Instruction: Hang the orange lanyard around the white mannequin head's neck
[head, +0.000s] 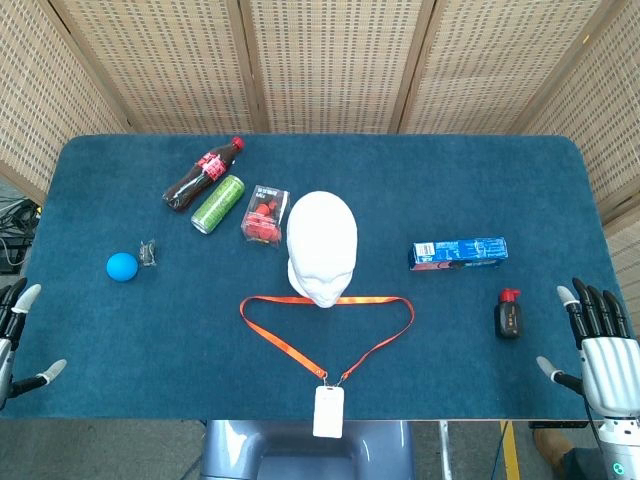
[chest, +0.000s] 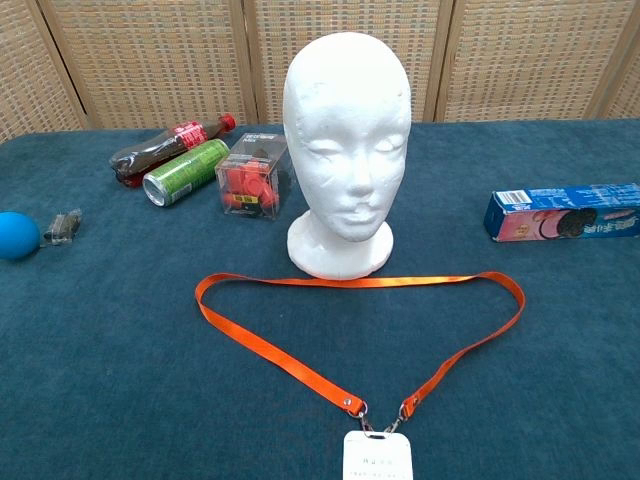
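The white mannequin head (head: 322, 245) (chest: 346, 150) stands upright at the table's middle, facing the near edge. Just in front of its base the orange lanyard (head: 325, 328) (chest: 357, 337) lies flat as a wide loop, its two straps meeting at a clip with a white badge (head: 328, 410) (chest: 377, 456) at the near edge. My left hand (head: 14, 340) hovers at the near left corner, fingers spread and holding nothing. My right hand (head: 600, 345) hovers at the near right corner, fingers apart and empty. Neither hand shows in the chest view.
Behind and left of the head lie a cola bottle (head: 203, 174), a green can (head: 218, 203) and a clear box of red pieces (head: 265, 215). A blue ball (head: 122, 266) and small clip (head: 148, 252) sit far left. A blue biscuit box (head: 458, 253) and small black bottle (head: 509, 314) sit right.
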